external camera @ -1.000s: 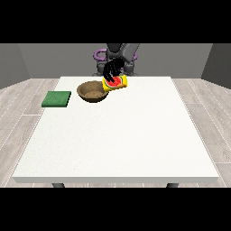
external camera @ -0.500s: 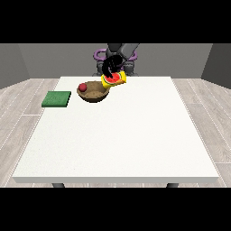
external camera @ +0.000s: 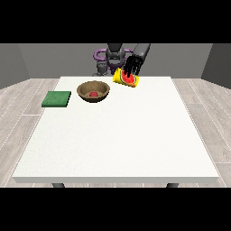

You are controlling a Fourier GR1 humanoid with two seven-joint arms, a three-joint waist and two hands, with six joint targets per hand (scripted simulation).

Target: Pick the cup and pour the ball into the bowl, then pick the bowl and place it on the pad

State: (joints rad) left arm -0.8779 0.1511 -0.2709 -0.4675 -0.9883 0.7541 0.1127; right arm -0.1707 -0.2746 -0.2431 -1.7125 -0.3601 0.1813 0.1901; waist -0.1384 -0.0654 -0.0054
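Note:
A brown bowl [external camera: 93, 91] stands at the table's far left-centre, and a small red ball [external camera: 93, 94] lies inside it. To its right, above the table, hangs the yellow and red cup [external camera: 125, 79], tilted on its side. The hand at the view's right [external camera: 133, 66] grips the cup from above with its fingers curled over it. The green pad [external camera: 57, 99] lies flat to the left of the bowl. The other hand is out of view.
The white table [external camera: 117, 140] stretches wide towards the camera in front of the bowl and pad. The robot's torso [external camera: 115, 55] stands behind the far edge.
The ball has rolled from the bowl's left rim to its middle. The hand with the cup has moved right, away from the bowl.

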